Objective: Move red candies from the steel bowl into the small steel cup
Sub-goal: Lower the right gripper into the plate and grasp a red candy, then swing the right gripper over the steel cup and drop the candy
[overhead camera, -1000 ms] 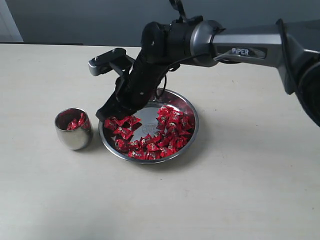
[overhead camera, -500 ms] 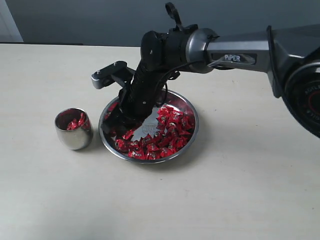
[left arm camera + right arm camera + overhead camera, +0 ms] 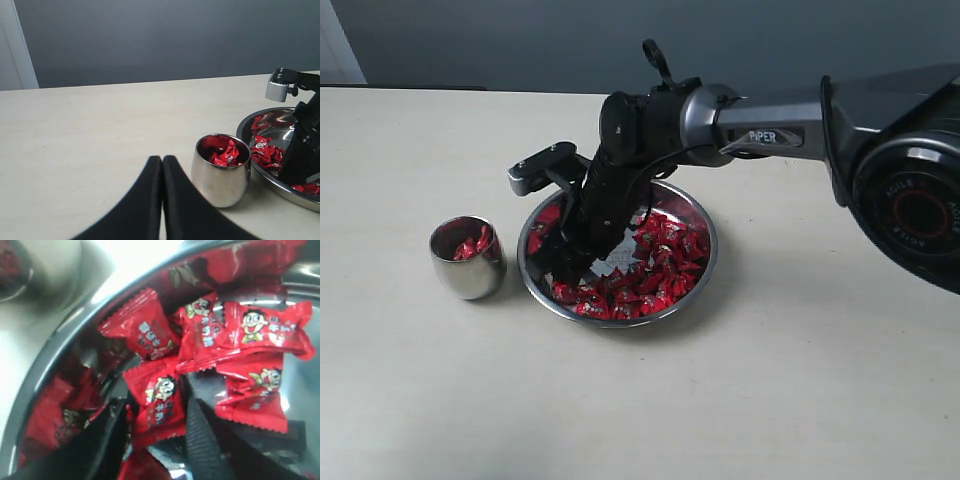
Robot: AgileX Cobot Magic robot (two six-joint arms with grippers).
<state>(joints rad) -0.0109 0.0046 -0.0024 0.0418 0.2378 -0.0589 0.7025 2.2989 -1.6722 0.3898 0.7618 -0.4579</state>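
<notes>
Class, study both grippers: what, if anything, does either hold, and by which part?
Nothing is held. The right gripper, jaws open, straddles one red candy in the steel bowl; the left gripper is shut, empty.

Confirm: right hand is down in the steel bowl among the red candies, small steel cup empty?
Not empty: the small steel cup holds a few red candies, per the left wrist view. Right hand in the steel bowl is correct.
</notes>
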